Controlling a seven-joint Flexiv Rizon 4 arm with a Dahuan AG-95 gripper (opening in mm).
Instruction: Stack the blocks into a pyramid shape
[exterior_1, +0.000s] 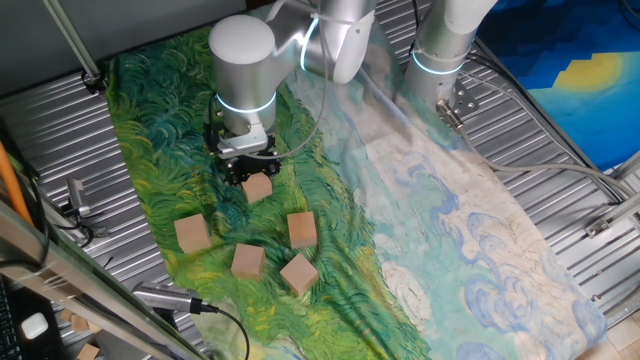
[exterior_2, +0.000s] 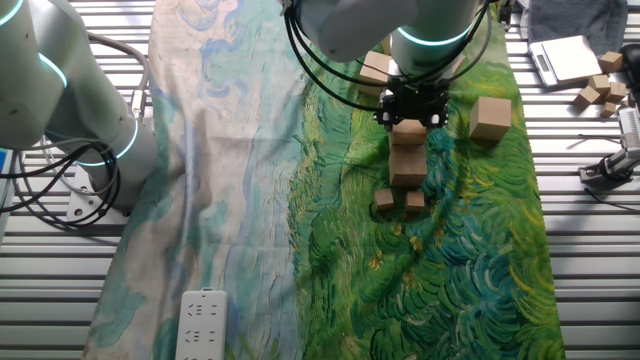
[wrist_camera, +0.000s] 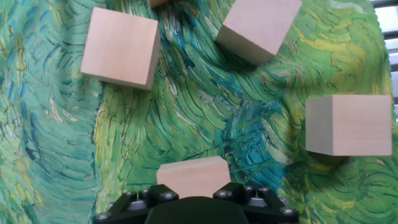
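Observation:
My gripper (exterior_1: 252, 170) is shut on one light-tan wooden block (exterior_1: 258, 190), low over the green painted cloth (exterior_1: 160, 130). In the hand view the gripper (wrist_camera: 193, 191) holds this block (wrist_camera: 193, 173) between its fingers. Loose blocks lie ahead of it on the cloth: one at the left (exterior_1: 192, 233), one at the front (exterior_1: 247, 261), one at the right (exterior_1: 301, 228) and one tilted (exterior_1: 298, 272). In the other fixed view the gripper (exterior_2: 410, 114) holds the block (exterior_2: 408, 131) just behind another block (exterior_2: 407, 165). Two small cubes (exterior_2: 384, 199) lie beside that block.
A second arm's base (exterior_2: 70, 100) stands on the pale side of the cloth. A white power strip (exterior_2: 200, 320) lies at the cloth's near end. Small spare cubes (exterior_2: 592, 88) and a white pad (exterior_2: 565, 58) sit on the ribbed metal table off the cloth.

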